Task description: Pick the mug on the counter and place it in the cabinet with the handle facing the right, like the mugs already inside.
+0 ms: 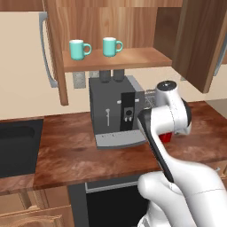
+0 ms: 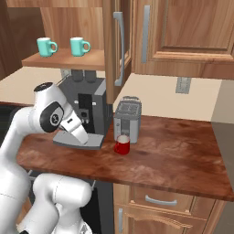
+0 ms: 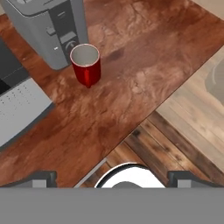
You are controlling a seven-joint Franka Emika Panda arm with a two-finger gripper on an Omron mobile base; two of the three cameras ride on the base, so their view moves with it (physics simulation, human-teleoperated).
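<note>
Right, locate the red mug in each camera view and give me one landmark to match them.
Left base view: red mug right of centre, a sliver showing past the arm.
Right base view: centre, on the counter, in front of the toaster.
Hand view: upper left, beside the toaster's corner.
Shared landmark: the grey coffee machine, to the mug's left in both base views.

We see a dark red mug (image 2: 122, 145) with a pale interior on a reddish-brown wood-grain bench (image 2: 173, 155); two teal mugs (image 1: 80, 48) with white interiors; a brown wood-grain cabinet (image 1: 111, 22) with grey bar handles; a grey-and-black coffee machine (image 1: 116, 111); a silver toaster (image 2: 127, 119).
</note>
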